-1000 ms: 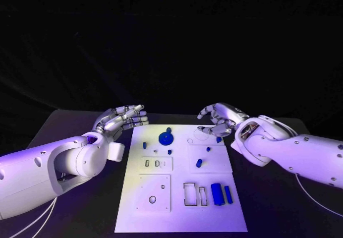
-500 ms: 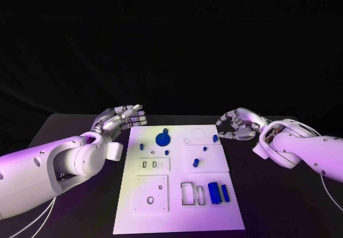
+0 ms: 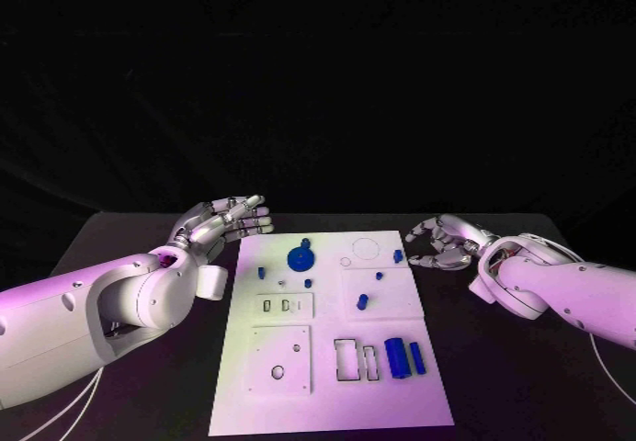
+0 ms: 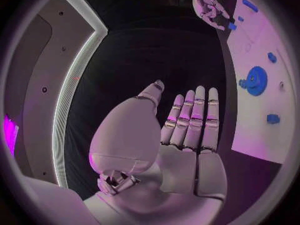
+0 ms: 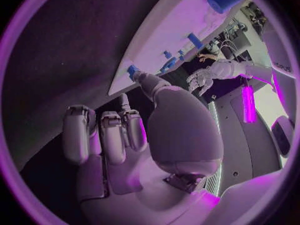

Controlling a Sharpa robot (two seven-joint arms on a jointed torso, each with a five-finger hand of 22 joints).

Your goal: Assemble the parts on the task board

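The task board (image 3: 332, 367) lies flat in the middle of the black worktop (image 3: 132, 239). Small blue parts sit on it. A round blue wheel (image 3: 300, 258) is near the far end of the board, a bit toward the left hand's side. A tiny blue peg (image 3: 396, 255) stands at the far edge on the right hand's side. Two long blue blocks (image 3: 404, 356) lie side by side near the close end of the board, next to empty slots.

The big change is with the right hand (image 3: 441, 243). A second ago it was over the far part of the board, near the round mark there. Now it has pulled back off the board and hangs over the dark worktop just beside the board's far right corner. Its fingers (image 5: 103, 135) are curled in, and I see no part in them. The blue peg is just past its thumb tip in the right wrist view, not held.

The left hand (image 3: 225, 220) has stayed where it was, just beside the board's far left corner. Its fingers (image 4: 197, 117) are straight and close together, holding nothing.

So I think no part is being moved right now. The blue parts look the same as before, and the job still has most of its steps left.
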